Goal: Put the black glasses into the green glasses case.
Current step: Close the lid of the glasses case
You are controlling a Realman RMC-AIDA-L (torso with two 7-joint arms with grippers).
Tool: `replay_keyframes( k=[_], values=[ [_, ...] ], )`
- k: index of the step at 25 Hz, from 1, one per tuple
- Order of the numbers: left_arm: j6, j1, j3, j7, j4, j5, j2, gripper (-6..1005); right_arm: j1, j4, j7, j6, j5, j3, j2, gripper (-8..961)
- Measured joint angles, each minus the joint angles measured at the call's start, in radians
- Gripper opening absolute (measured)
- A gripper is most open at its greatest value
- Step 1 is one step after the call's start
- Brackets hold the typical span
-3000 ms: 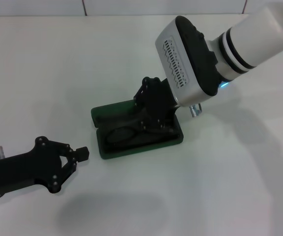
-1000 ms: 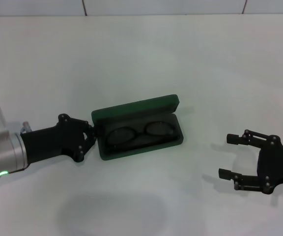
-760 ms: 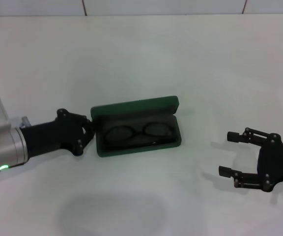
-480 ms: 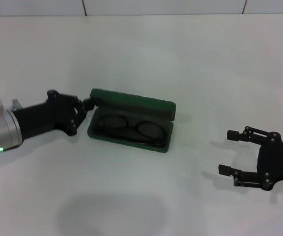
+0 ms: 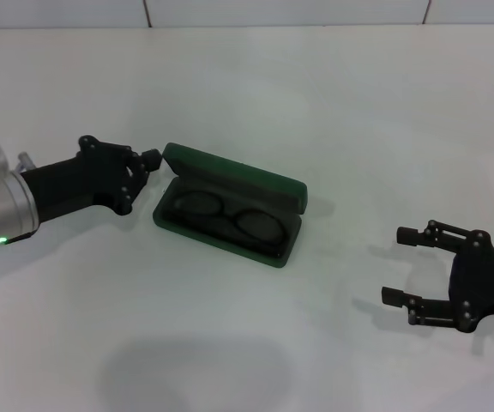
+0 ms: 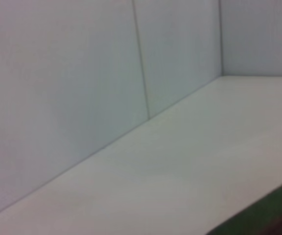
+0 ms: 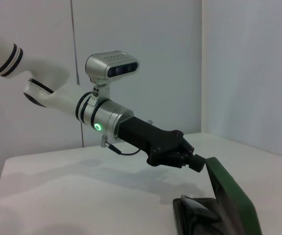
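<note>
The thin black-framed glasses (image 5: 230,215) already lie inside the dark green oblong hard clamshell case (image 5: 274,254), which sits open on the white worktop (image 5: 316,103). The left hand (image 5: 147,160) has its fingers drawn together at the left end of the raised lid, touching it, probably to tip the lid down and shut the case. The right hand (image 5: 410,266) hangs well apart to the right, fingers spread wide and holding nothing, out of the way.

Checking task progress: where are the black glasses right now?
In the head view, the black glasses lie inside the open green glasses case, centre-left on the table, beside the left gripper.
</note>
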Motion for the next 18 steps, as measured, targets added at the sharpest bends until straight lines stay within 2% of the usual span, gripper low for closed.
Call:
replay_keyframes(
  k=[3,6,7,8,10,12,15,18],
  values=[
    [0.018,0.017,-0.044,-0.012,0.000,-0.002,-0.004,47,-0.004,0.000,0.000,0.000,0.000,0.001,-0.001,799],
    [0.096,0.048,-0.103,-0.076,0.000,-0.006,-0.004,48,-0.009,-0.001,0.000,0.000,0.001,0.003,-0.002,799],
    [0.158,0.065,-0.152,-0.200,0.010,-0.007,-0.004,48,-0.009,-0.001,0.000,0.000,0.002,0.004,-0.003,799],
    [0.158,0.065,-0.152,-0.200,0.010,-0.007,-0.004,48,-0.009,-0.001,0.000,0.000,0.003,0.007,-0.004,799],
    [0.184,0.086,-0.174,-0.350,0.054,-0.006,-0.006,48,-0.011,0.000,0.000,0.000,0.003,0.014,-0.004,799],
    [0.190,0.106,-0.173,-0.449,0.118,0.001,-0.019,48,-0.013,0.000,-0.001,0.000,0.004,0.018,-0.003,799],
    [0.188,0.123,-0.155,-0.584,0.256,0.046,-0.052,48,-0.013,0.001,-0.001,0.009,0.004,0.018,-0.003,799],
    [0.171,0.114,-0.086,-0.699,0.352,0.067,-0.064,49,-0.009,0.002,-0.002,0.017,0.004,0.018,-0.003,799]
  ],
)
